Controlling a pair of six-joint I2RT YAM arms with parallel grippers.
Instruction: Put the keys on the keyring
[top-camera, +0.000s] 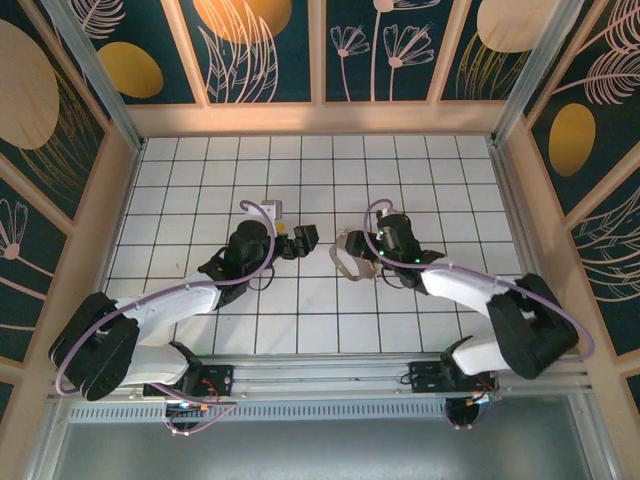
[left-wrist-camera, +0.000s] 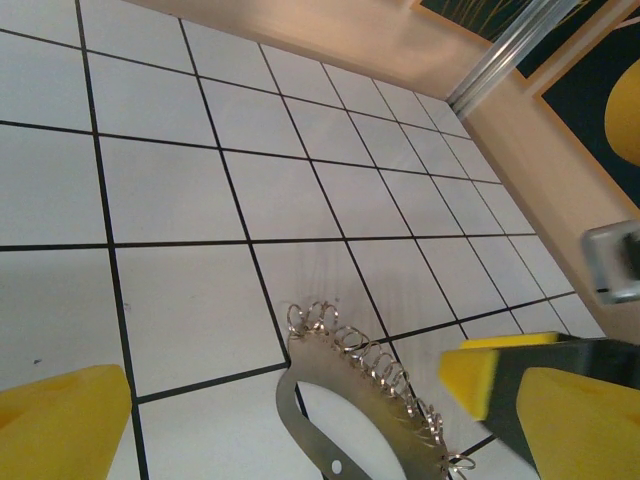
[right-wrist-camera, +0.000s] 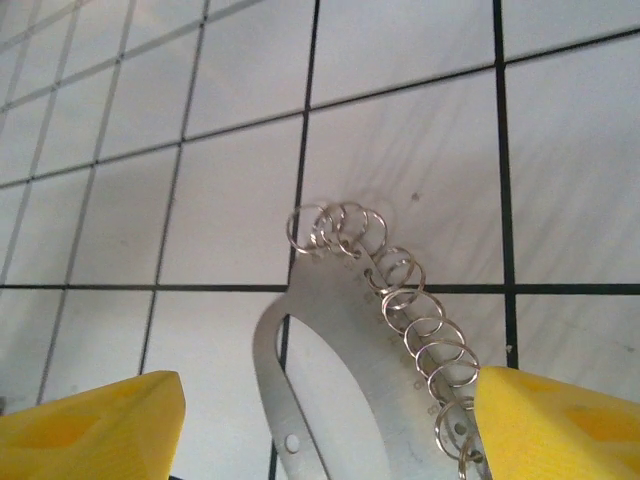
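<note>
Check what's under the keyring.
White gridded tiles show around the keyring and through its cutout. The patch straight behind its metal plate is covered, so anything lying there cannot be seen.

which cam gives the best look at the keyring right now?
Right wrist: the keyring sits centred and close, metal plate and wire rings sharp. Left wrist catches the keyring low, cropped by the frame's bottom edge. Top external gives a small pale loop mid-table, no detail.

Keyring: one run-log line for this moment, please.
keyring: below open right claw, not held | left claw: open, aimed at keyring | visible rings: bare
</note>
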